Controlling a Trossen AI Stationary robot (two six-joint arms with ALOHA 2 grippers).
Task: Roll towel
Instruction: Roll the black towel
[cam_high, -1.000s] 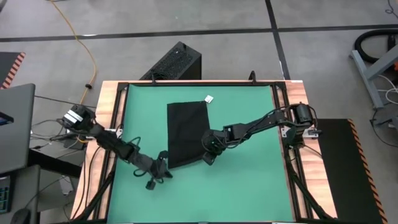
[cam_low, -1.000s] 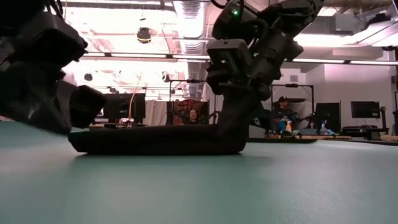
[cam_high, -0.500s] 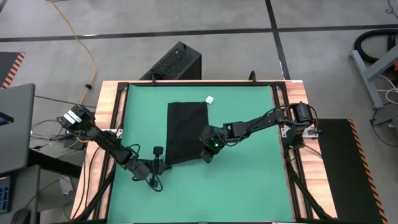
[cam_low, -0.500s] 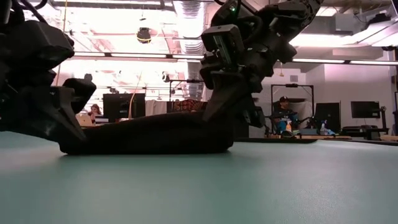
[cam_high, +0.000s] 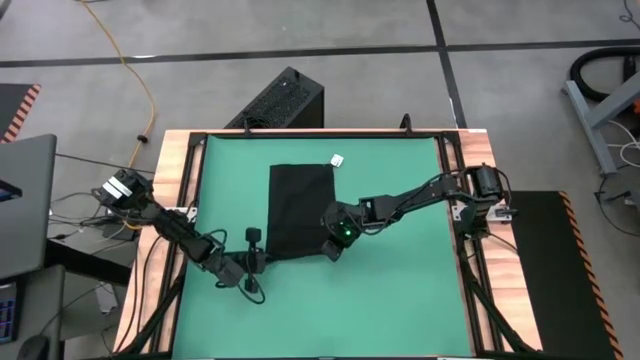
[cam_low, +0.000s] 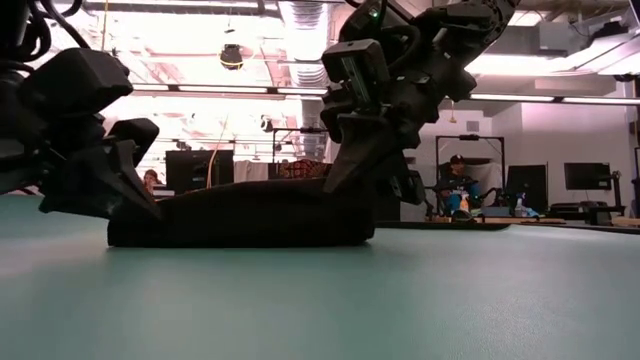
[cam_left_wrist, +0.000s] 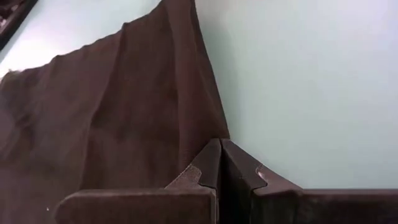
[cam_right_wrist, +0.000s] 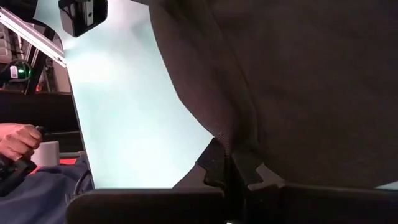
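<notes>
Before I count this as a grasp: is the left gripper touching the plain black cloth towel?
Touching. In the left wrist view the left gripper has its fingers shut on the corner of the towel, the cloth pinched between them.

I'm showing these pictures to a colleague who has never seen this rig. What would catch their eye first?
Probably the black towel lying on the green mat, with both dark arms reaching in to it. The left gripper and the right gripper are each shut on a near corner of the towel. A small white tag lies at its far edge.
</notes>
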